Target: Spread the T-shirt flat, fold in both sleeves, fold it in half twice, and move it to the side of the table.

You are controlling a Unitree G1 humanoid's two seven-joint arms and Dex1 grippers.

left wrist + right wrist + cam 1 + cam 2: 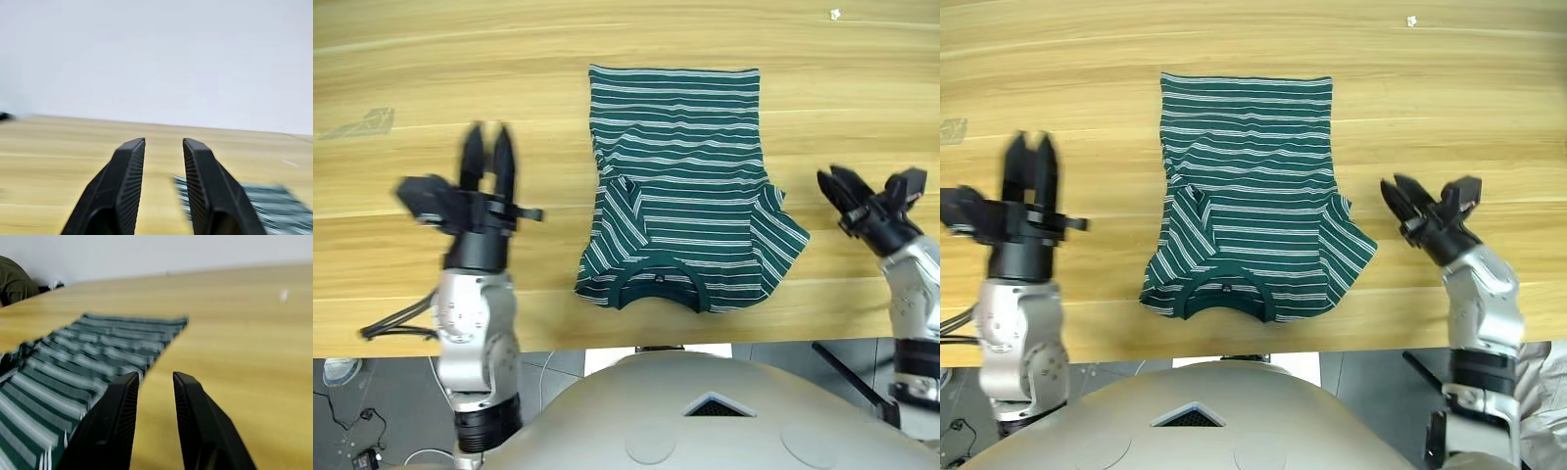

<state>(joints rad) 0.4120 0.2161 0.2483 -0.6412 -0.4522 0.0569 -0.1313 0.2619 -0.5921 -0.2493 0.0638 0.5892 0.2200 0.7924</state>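
While the left claw (487, 147) and right claw (869, 188) hang apart and empty, tugging the right sleeve (785, 227) could rumple the T-shirt (680, 147).

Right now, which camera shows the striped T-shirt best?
The left eye view: the whole T-shirt shows from above, collar to hem. The right eye view shows the same; both wrist views catch a striped part.
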